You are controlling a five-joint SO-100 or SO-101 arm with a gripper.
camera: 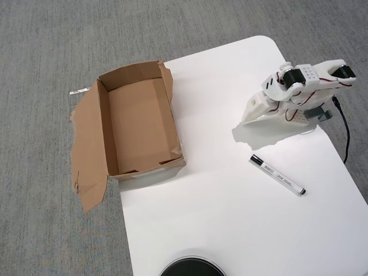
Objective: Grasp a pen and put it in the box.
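Note:
The pen, a slim white marker with a black cap at its upper-left end, lies at a slant on the white table, right of centre. The box, open brown cardboard with flattened torn flaps, sits at the table's left edge and holds nothing. My gripper is folded in at the upper right, tips resting near the tabletop, jaws together and holding nothing. It is a short way above the pen in the overhead view and well right of the box.
A black cable runs down the table's right edge behind the arm. A round black object pokes in at the bottom edge. Grey carpet surrounds the table, and the box's flap hangs out over it.

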